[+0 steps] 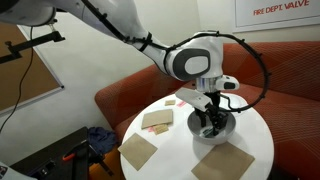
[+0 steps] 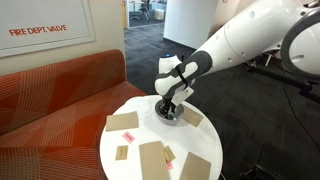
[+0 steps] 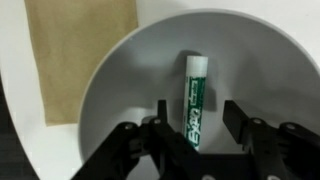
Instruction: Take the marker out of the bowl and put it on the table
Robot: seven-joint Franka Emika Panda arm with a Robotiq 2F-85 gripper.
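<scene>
Black gripper (image 3: 199, 112) fingers (image 3: 160, 115) were seen spread apart low inside the bowl (image 3: 115, 90), one on each side of the marker (image 3: 195, 85), with no contact visible. The grasp was judged to be the step in hand: a slight descent and a closing on the barrel seemed called for, then a lift over the rim to the table (image 1: 258, 140). The bowl was smooth, rounded and grey-white. The marker was a slim green cylinder with a whitish end. A square brown paper napkin (image 3: 80, 55) lay flat beside the bowl.
</scene>
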